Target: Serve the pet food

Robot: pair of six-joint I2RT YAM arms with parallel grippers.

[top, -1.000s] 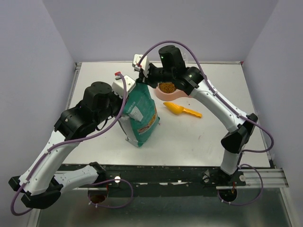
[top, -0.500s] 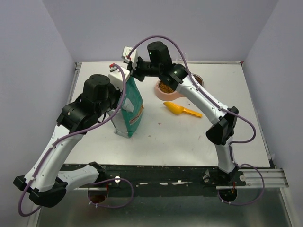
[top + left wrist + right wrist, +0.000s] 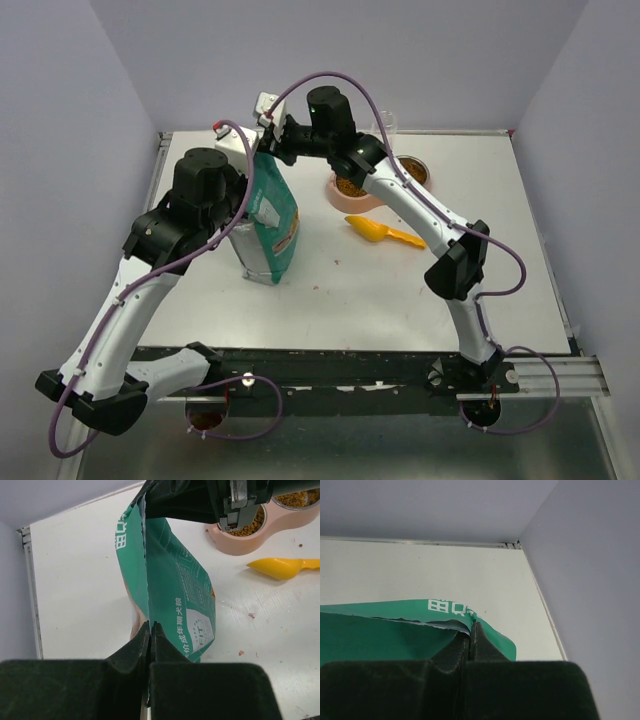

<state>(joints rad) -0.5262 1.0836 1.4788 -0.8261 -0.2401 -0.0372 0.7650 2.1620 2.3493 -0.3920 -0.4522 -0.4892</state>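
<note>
Here, low in the left wrist view, the left gripper (image 3: pixel 150 628) has its jaws pressed together on a seam edge of the green bag (image 3: pixel 172 585), no gap showing btwn them. In the right wrist view the right gripper (image 3: pixel 471 628) is likewise clamped on the bag's torn top edge, w/ white print just beside the tips. So both grippers pinch the bag, one at each end of its top.

In the top view the bag stands left of ctr, roughly upright w/ a slight lean, and its base looks to rest on the white surface (image 3: pixel 420 300). A few small dark crumbs lie on the surface right of the bag's base, well apart from each other.

Further back, right of ctr, a yellow scoop (image 3: pixel 384 233) lies flat, mouth toward the bag and handle toward the right edge. It touches neither the bag nor the bowl.

Beyond it, in the upper middle, sits a pink double bowl (image 3: pixel 343 203). The pet food (image 3: pixel 351 186) fills its left compartment as a brown heap. More brown pellets show in the right compartment, part hidden by the right arm. The bowl is just beside the scoop, near the bag but not touching it.
</note>
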